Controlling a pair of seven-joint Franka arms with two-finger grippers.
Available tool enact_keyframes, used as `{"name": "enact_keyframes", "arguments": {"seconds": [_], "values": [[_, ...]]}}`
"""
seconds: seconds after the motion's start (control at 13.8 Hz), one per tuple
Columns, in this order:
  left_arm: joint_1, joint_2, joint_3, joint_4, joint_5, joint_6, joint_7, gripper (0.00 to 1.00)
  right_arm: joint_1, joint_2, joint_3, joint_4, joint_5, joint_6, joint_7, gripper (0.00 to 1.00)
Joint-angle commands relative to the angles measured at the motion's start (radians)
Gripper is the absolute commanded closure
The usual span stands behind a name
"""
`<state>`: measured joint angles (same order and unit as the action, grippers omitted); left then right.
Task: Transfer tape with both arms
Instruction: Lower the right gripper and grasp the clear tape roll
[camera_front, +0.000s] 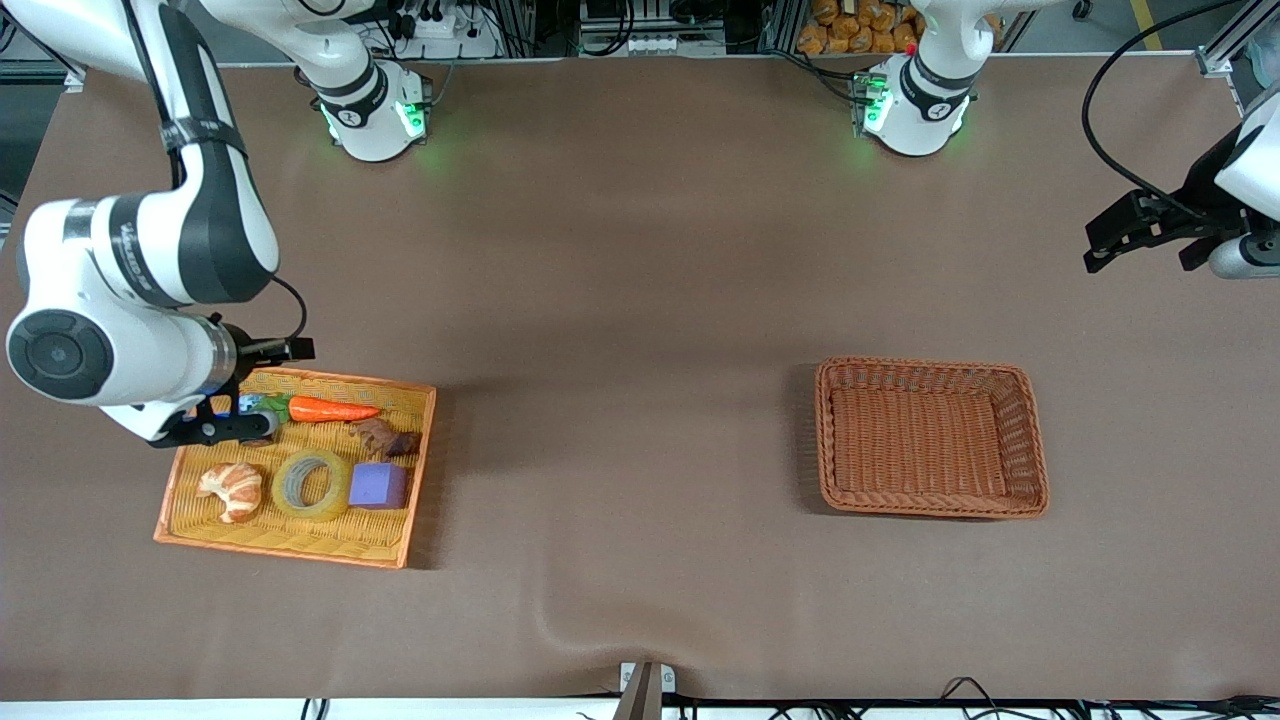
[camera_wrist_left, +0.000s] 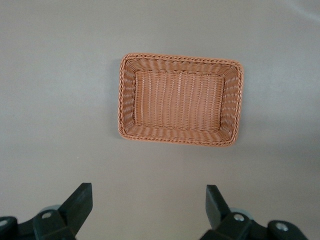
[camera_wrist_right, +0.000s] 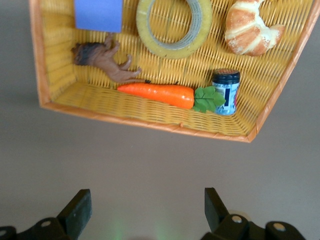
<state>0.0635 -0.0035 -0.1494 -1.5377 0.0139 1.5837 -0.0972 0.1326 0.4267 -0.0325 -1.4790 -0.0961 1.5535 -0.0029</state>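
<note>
The brown cloth-covered desk (camera_front: 640, 300) carries two containers set well apart, one at each arm's end, which appears to be why a handover between arms is called for. The empty reddish-brown woven basket (camera_front: 931, 437) lies at the left arm's end, evidently the destination. The shallow yellow wicker tray (camera_front: 180, 478) lies at the right arm's end and holds the small items. The right tool (camera_front: 222, 390) hangs over the tray's edge nearest the robot bases, jaws spread wide, nothing held. The left tool (camera_front: 1120, 238) waits high over the desk's edge, jaws likewise wide and empty. The translucent yellowish ring of packing tape (camera_front: 311, 484) lies flat in the tray, between a golden croissant (camera_front: 232, 489) and a purple cube (camera_front: 378, 486), not yet grasped. An orange toy carrot (camera_front: 333, 409) lies farther from the front camera.
</note>
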Motion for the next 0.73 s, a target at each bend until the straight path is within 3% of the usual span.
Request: {"name": "enact_keyframes", "arguments": {"seconds": [0.0,0.44,0.65], "values": [[-0.002,0.002,-0.006,0.005,0.014,0.01,0.021,0.0,-0.068,0.111,0.009,0.042,-0.001,0.15,-0.006,0.0],[-0.002,0.007,-0.016,0.005,0.005,0.012,0.019,0.0,-0.139,0.285,0.011,0.042,0.059,0.498,-0.006,0.0],[-0.005,0.011,-0.016,0.005,0.008,0.019,0.019,0.0,-0.134,0.307,0.013,0.045,0.056,0.526,-0.003,0.0]]}}
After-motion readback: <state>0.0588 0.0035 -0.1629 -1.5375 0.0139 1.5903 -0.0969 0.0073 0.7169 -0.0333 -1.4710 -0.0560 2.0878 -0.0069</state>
